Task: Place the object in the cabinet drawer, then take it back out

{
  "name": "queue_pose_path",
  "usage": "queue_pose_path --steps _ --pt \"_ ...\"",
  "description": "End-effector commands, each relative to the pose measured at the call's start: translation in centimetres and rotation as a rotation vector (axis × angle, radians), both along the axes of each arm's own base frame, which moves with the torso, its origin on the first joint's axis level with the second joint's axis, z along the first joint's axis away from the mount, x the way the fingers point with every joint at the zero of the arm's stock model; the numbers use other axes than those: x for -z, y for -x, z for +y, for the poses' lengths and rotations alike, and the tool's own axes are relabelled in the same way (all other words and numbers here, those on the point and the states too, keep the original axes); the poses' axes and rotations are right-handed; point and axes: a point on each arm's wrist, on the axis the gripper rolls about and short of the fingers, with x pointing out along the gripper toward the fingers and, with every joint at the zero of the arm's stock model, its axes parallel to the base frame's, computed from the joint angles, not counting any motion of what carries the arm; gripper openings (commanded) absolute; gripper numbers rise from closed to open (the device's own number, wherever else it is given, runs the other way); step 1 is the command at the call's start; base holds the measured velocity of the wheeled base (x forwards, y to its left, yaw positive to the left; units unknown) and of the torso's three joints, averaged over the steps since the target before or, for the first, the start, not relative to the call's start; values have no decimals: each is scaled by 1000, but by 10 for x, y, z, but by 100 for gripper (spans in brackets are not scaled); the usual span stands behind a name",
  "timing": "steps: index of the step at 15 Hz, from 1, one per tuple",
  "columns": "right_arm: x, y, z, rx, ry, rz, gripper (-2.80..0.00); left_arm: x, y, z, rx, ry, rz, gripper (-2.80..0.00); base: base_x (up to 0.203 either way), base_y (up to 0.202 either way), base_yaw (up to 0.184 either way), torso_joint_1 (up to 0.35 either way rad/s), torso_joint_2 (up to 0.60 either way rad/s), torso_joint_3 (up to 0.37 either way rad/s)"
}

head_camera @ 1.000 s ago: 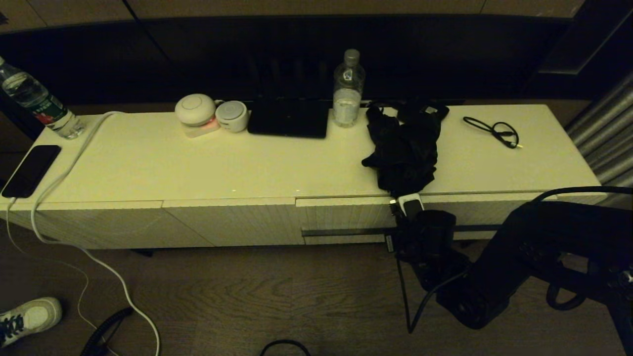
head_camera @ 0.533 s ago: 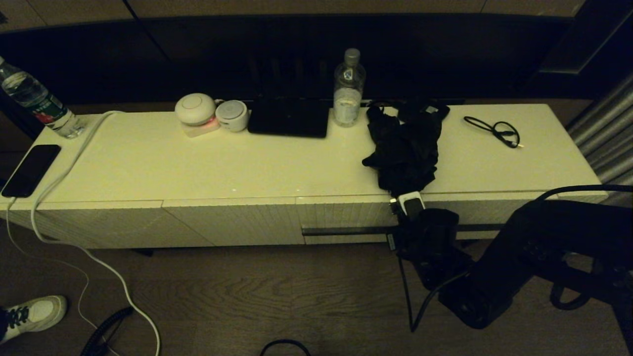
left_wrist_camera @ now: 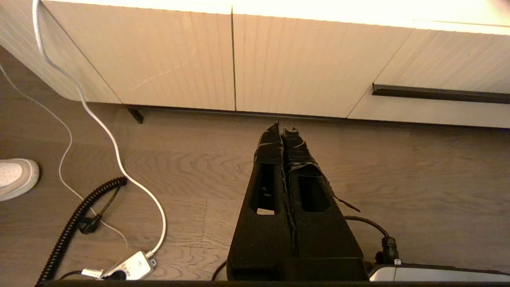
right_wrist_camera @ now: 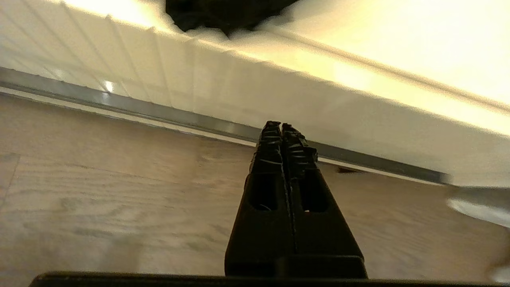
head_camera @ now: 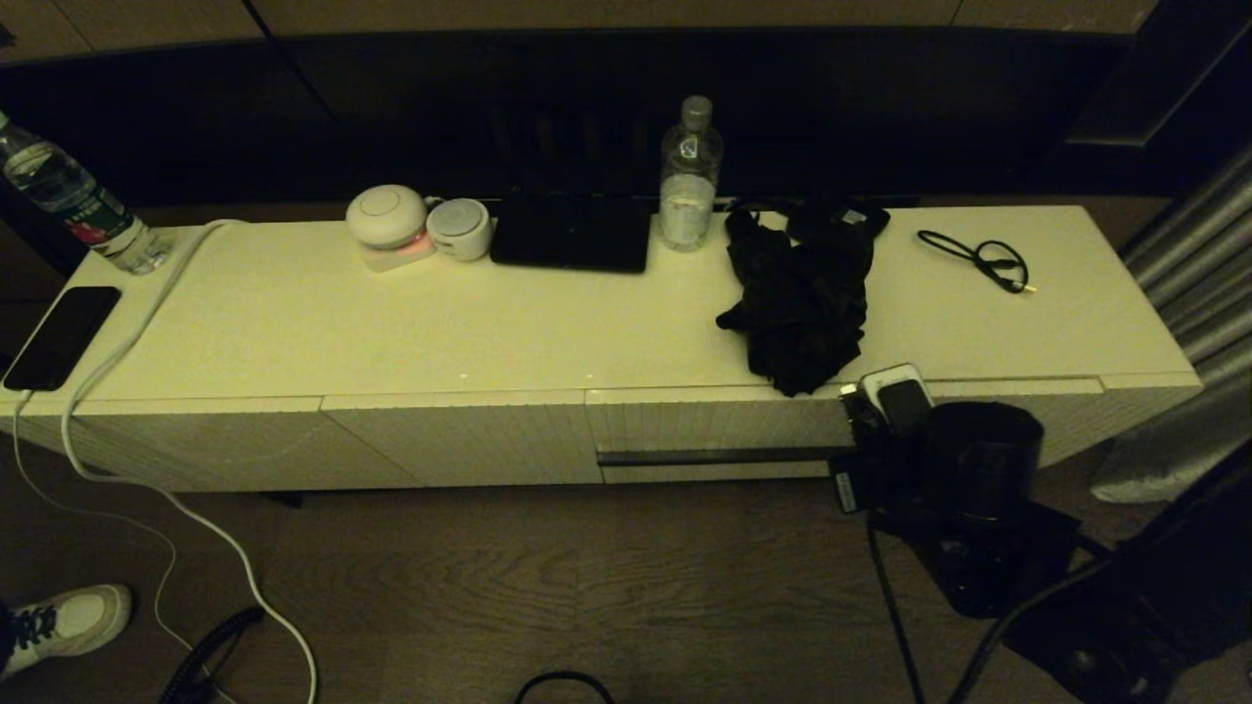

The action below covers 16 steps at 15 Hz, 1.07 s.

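Observation:
The black umbrella (head_camera: pixel 797 293) lies bunched on the cabinet top near its front edge, just above the drawer (head_camera: pixel 685 425); its fabric also shows in the right wrist view (right_wrist_camera: pixel 223 14). The drawer is pushed in, its dark handle strip (head_camera: pixel 724 457) running across the ribbed front. My right gripper (right_wrist_camera: pixel 281 125) is shut and empty, its tips close before the handle strip (right_wrist_camera: pixel 159 111), right of the umbrella. In the head view its wrist (head_camera: pixel 968 469) and part of its forearm show. My left gripper (left_wrist_camera: pixel 282 127) is shut and empty, low over the floor before the cabinet's left panels.
On the cabinet top stand a water bottle (head_camera: pixel 690 176), a black flat device (head_camera: pixel 572 235), two white round gadgets (head_camera: pixel 386 217) and a thin black cable (head_camera: pixel 978 256). A phone (head_camera: pixel 59 337) and white cord (head_camera: pixel 147 323) lie at far left.
My right arm has swung to the right along the drawer front, away from the spot under the umbrella. The umbrella and the drawer have not moved.

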Motion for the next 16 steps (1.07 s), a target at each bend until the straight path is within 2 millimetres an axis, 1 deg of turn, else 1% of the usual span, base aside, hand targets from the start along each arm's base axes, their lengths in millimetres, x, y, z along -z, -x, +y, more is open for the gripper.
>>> queue_pose_path --steps 1,4,6,7,9,10,11,12,14,15,16 --pt "-54 48 -26 12 -40 -93 -280 0 0 0 -1 1 -1 -280 0 0 0 0 0 0" --pt "-86 106 -62 39 -40 -112 -280 0 0 0 -1 1 -2 -280 0 0 0 0 0 0" --pt "-97 144 -89 74 -20 -83 -280 0 0 0 1 1 -2 -280 0 0 0 0 0 0" --pt "-99 164 -104 98 0 -43 -280 0 0 0 -1 1 -2 -280 0 0 0 0 0 0" --pt "-95 206 -131 149 29 45 -280 0 0 0 -1 1 -2 -280 0 0 0 0 0 0" --pt "-92 227 -141 180 22 67 -280 0 0 0 -1 1 -2 -280 0 0 0 0 0 0" --pt "-88 244 -148 229 12 88 -280 0 0 0 -1 1 -2 -280 0 0 0 0 0 0" --pt "-82 263 -151 262 -8 98 -280 0 0 0 -1 1 -1 -280 0 0 0 0 0 0" --pt "-68 294 -149 246 -38 91 -280 0 0 0 -1 1 -2 -280 0 0 0 0 0 0" --pt "-60 306 -148 234 -50 85 -280 0 0 0 -1 1 -2 -280 0 0 0 0 0 0" --pt "-52 314 -147 226 -72 81 -280 0 0 0 -1 1 -2 -280 0 0 0 0 0 0"
